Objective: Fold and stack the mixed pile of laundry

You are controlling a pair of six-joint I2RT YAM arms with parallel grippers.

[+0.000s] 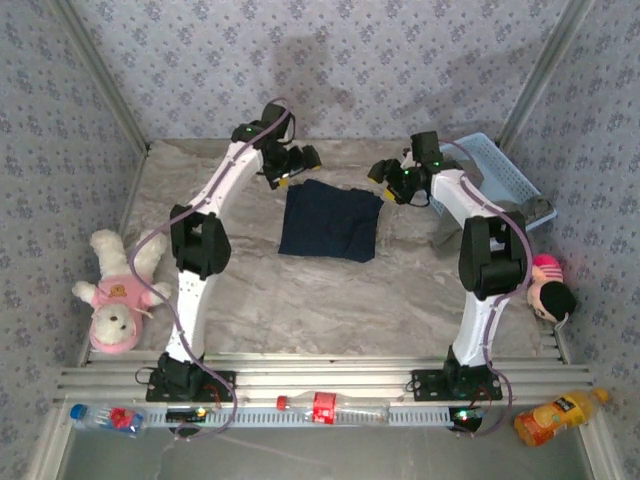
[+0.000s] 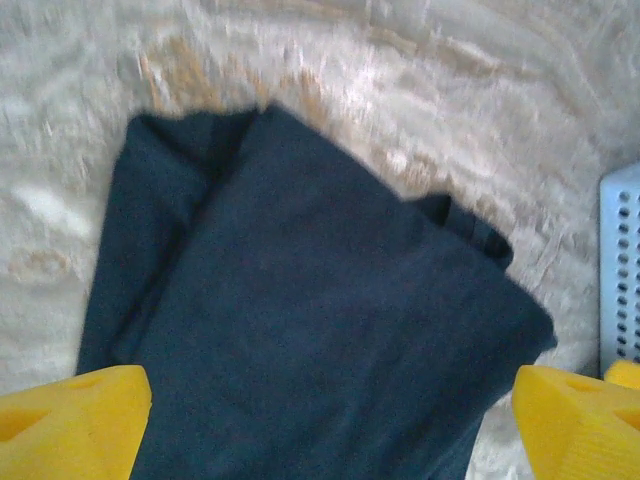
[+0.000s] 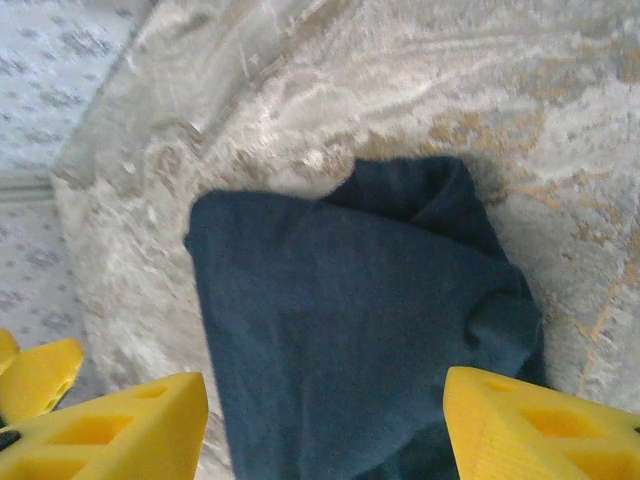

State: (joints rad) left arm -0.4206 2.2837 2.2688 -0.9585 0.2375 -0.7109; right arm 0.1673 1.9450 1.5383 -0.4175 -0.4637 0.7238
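Left jaws wide open, yellow fingers (image 2: 72, 425) far apart, holding nothing; poised by far left corner of T-shirt (image 1: 330, 222). Right jaws open too, fingers (image 3: 110, 430) apart, empty; poised by shirt's far right corner. Navy T-shirt folded to rough rectangle, flat on worktop (image 1: 300, 300), centre, toward far side. Blue basket (image 1: 497, 165) far right; plush toy (image 1: 113, 295) at left edge, well apart.

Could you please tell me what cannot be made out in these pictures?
- Top view: contents of the light blue plastic basket, partly screened by the right arm.
- Left wrist view: near edge of the folded dark navy T-shirt, cut off at the frame's bottom.
- Right wrist view: that same edge, likewise cut off.
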